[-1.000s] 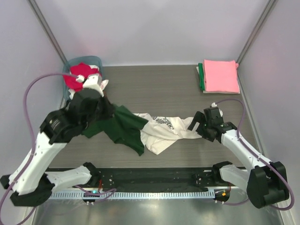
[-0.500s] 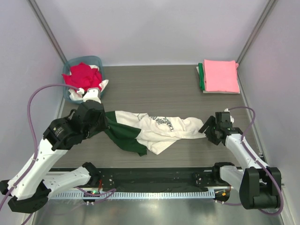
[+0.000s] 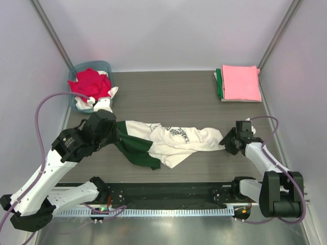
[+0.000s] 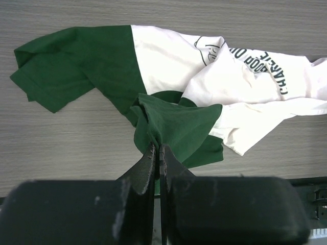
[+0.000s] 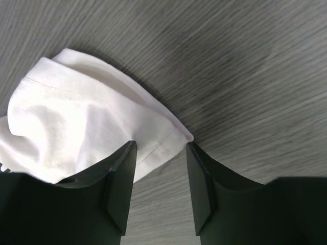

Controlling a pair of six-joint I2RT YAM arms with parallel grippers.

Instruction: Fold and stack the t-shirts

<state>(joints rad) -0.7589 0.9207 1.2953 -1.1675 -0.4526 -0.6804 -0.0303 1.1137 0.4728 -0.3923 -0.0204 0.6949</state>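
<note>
A cream t-shirt (image 3: pixel 176 139) with dark green sleeves and black lettering lies stretched across the middle of the table. My left gripper (image 3: pixel 116 133) is shut on a bunched green sleeve (image 4: pixel 173 122) at the shirt's left end. At the shirt's right end, my right gripper (image 3: pixel 225 141) sits low over the table. Its jaws stand apart, and the cream hem corner (image 5: pixel 163 140) lies between the fingertips without being pinched. A red t-shirt (image 3: pixel 91 81) fills the basket. A folded pink t-shirt (image 3: pixel 240 81) lies on a green one (image 3: pixel 219 84) at the back right.
The round teal basket (image 3: pixel 75 69) stands in the back left corner, with white cloth (image 3: pixel 104 99) hanging over its near side. Grey walls close in the left, back and right sides. A black rail (image 3: pixel 168 194) runs along the near edge between the arm bases.
My left gripper drew the green sleeve down and left, away from the basket, stretching the shirt out. My right gripper swung out to the shirt's right hem and its jaws narrowed around the corner.
</note>
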